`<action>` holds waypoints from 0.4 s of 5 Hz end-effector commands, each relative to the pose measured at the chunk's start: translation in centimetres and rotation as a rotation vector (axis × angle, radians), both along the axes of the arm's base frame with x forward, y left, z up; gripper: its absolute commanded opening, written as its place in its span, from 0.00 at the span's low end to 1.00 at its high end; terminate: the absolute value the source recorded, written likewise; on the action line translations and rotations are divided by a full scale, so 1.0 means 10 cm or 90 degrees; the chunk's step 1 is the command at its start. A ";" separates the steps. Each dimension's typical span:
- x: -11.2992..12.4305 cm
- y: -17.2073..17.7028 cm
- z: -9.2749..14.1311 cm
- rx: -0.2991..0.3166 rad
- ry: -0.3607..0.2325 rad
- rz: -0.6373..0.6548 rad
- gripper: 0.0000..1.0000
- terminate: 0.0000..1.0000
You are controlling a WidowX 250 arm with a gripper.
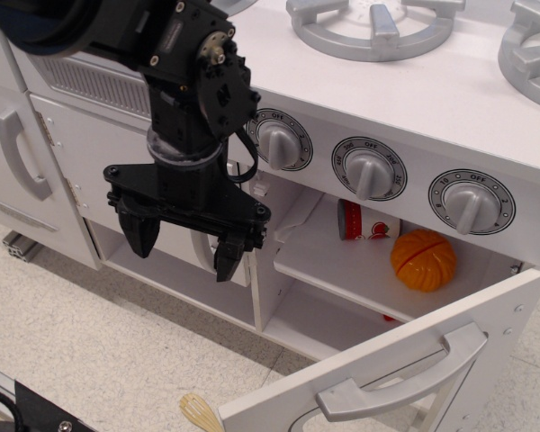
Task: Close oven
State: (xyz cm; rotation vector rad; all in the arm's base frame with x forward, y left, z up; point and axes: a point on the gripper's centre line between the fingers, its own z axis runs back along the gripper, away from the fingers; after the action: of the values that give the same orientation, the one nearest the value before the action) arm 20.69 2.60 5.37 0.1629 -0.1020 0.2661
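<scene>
The white toy oven (342, 270) stands open below three grey dials (369, 168). Its door (405, 378) is swung out on its right-hand hinges at the lower right, with the wide silver bar handle (405, 382) facing me. Inside on the shelf sit an orange ball (423, 260) and a red-and-white can (360, 220). My black gripper (184, 247) hangs open and empty, fingers pointing down, to the left of the oven opening and in front of the open cupboard. It is well apart from the oven door.
A white cupboard door with a vertical grey handle (18, 153) is at the far left. Silver burner grates (373, 22) sit on the stove top. A small wooden utensil (198, 411) lies on the speckled floor by the door's corner.
</scene>
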 end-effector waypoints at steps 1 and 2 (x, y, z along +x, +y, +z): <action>0.00 0.00 0.00 0.000 0.000 0.000 1.00 0.00; -0.03 -0.27 0.11 -0.019 0.004 -0.023 1.00 0.00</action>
State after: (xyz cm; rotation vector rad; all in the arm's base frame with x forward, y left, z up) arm 19.68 -0.26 5.65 0.1323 -0.0567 0.2303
